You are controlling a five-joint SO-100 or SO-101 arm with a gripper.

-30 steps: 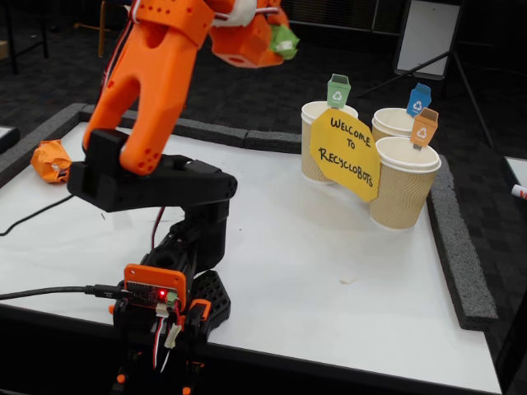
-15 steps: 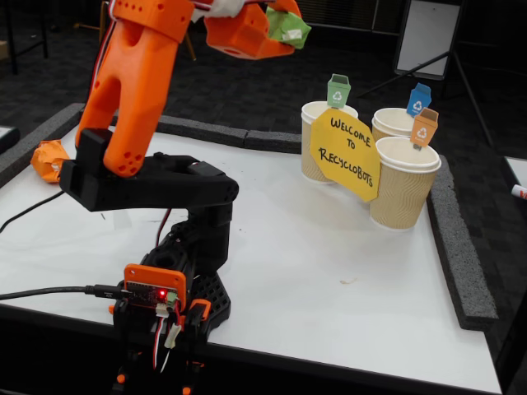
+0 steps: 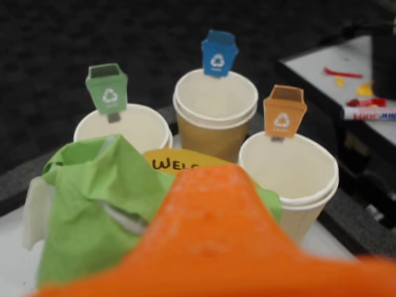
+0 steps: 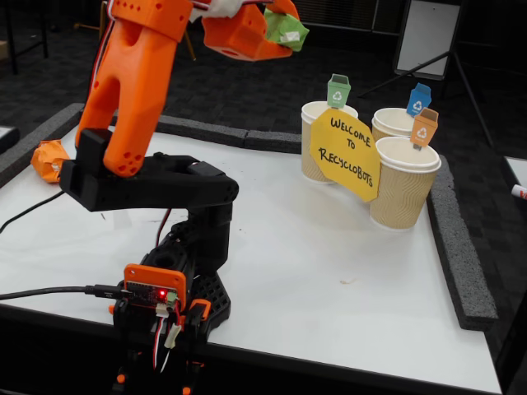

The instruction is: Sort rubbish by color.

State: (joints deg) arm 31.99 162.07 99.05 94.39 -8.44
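Note:
My gripper (image 4: 276, 25) is shut on a green crumpled paper wad (image 4: 286, 29), held high in the air to the left of the cups in the fixed view. In the wrist view the green wad (image 3: 99, 210) fills the lower left beside the gripper's (image 3: 133, 198) orange finger (image 3: 216, 241), with the cups beyond it. An orange wad (image 4: 49, 159) lies at the table's far left edge. Three tan paper cups stand at the back right: one with a green tag (image 4: 315, 156), one with a blue tag (image 4: 391, 123), and one with an orange tag (image 4: 403, 189).
A yellow "Welcome to Recyclobots" sign (image 4: 346, 155) leans against the front of the cups. Grey foam strips (image 4: 457, 247) border the white table (image 4: 329, 263). The arm's black base (image 4: 177, 280) and its cables sit at the front left.
Since one second ago the arm has risen and carried the green wad slightly up and to the right. Over the last half second it has barely moved.

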